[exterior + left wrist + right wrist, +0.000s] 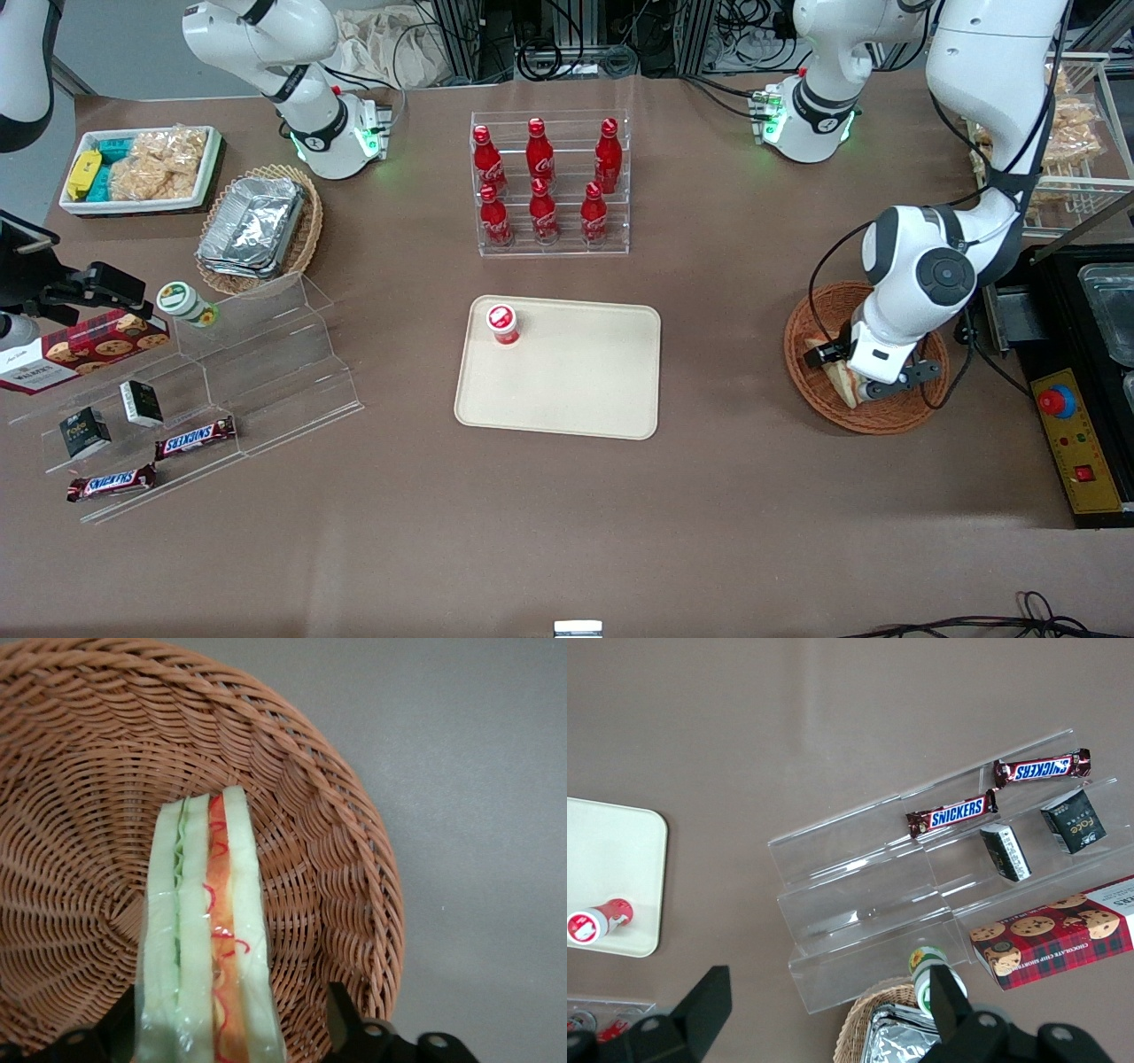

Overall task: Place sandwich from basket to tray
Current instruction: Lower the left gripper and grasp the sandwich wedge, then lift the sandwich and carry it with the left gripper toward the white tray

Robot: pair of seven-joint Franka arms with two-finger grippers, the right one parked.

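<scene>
Down in the round reddish-brown wicker basket (337,842), the gripper (232,1032) straddled the pale triangular sandwich (208,930), fingers (345,1020) spread apart either side.

tool (232,1028) fingers flank the sandwich (205,930) standing edge-up in the basket (337,842).

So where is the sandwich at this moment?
The sandwich lies in the round basket at the working arm's end of the table, between the open fingers of the gripper, which is lowered over it.
</scene>
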